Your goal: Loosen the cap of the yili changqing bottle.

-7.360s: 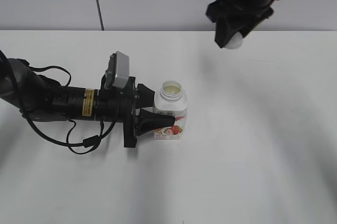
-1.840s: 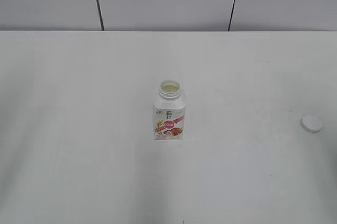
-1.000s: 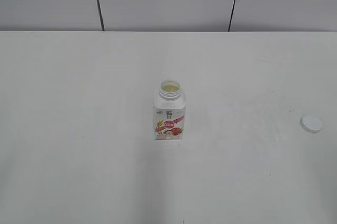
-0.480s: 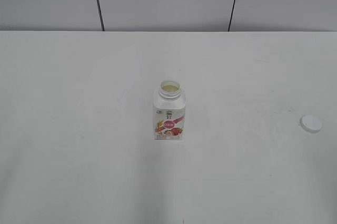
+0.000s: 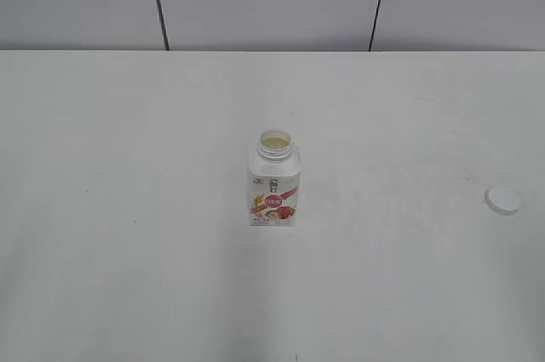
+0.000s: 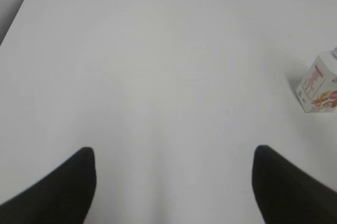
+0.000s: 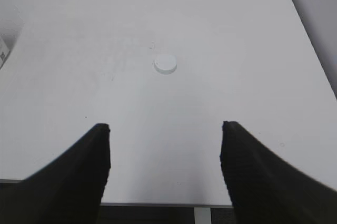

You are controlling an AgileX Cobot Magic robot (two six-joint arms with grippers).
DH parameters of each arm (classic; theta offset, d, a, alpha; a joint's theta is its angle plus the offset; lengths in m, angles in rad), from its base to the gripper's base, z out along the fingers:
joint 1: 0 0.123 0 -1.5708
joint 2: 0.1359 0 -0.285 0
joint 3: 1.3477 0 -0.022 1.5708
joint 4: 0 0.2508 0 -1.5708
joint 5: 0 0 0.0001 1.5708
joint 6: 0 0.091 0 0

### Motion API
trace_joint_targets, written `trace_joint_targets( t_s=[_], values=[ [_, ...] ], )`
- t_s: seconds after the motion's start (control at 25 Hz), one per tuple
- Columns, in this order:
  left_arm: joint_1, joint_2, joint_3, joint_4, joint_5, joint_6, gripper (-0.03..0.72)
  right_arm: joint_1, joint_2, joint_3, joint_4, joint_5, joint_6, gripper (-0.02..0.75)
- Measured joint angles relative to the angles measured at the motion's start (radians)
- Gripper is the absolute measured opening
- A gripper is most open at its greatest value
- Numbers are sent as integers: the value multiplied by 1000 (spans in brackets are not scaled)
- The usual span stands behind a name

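Note:
The yili changqing bottle (image 5: 274, 185) stands upright in the middle of the white table, its neck open with no cap on it. It also shows at the right edge of the left wrist view (image 6: 319, 83). The white cap (image 5: 502, 200) lies flat on the table at the far right, apart from the bottle; it also shows in the right wrist view (image 7: 165, 64). My left gripper (image 6: 174, 153) is open and empty, well back from the bottle. My right gripper (image 7: 165, 129) is open and empty, well back from the cap. Neither arm shows in the exterior view.
The white table (image 5: 128, 209) runs back to a grey panelled wall (image 5: 264, 0). In the right wrist view the table's near edge (image 7: 158, 203) lies just under my right gripper and its right edge (image 7: 310, 50) slants beside the cap.
About seven seconds ago my left gripper held the bottle and my right gripper held the cap up high. Both arms have left the exterior view and the cap lies on the table. Nothing has moved in the last second.

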Motion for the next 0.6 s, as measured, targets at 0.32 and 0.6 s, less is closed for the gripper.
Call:
trace_joint_targets(
  t_s=[0.32, 0.6],
  values=[
    [20, 0, 0, -15, -1, 0, 554, 21, 0, 0, 0, -2, 0, 522],
    [22, 0, 0, -15, -1, 0, 554, 21, 0, 0, 0, -3, 0, 522]
  ],
)
